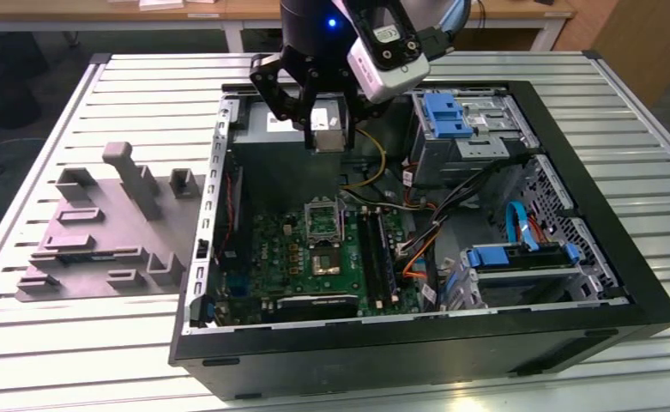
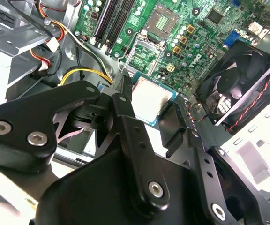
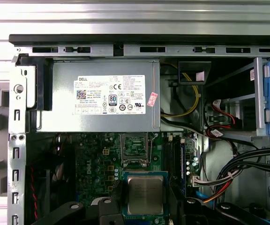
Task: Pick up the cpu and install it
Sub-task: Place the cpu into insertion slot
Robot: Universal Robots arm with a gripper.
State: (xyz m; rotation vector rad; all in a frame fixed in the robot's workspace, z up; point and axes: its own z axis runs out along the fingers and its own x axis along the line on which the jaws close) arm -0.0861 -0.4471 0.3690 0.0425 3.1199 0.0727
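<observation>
The gripper (image 1: 328, 136) is clenched on the cpu (image 3: 145, 194), holding it in the air over the motherboard (image 1: 300, 253), toward the power supply (image 3: 102, 96) end of the case. The hold looks thin, I think. A slip or a tilt over the socket (image 3: 135, 146) could bend its pins.

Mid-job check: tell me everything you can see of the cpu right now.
The cpu is a small flat square chip with a silvery-grey metal top and a thin greenish rim. Its metal top faces the wrist cameras. The gripper clamps it at two opposite edges and holds it in the air over the open computer case. It is not seated in the socket on the motherboard. Nothing else touches it.
</observation>
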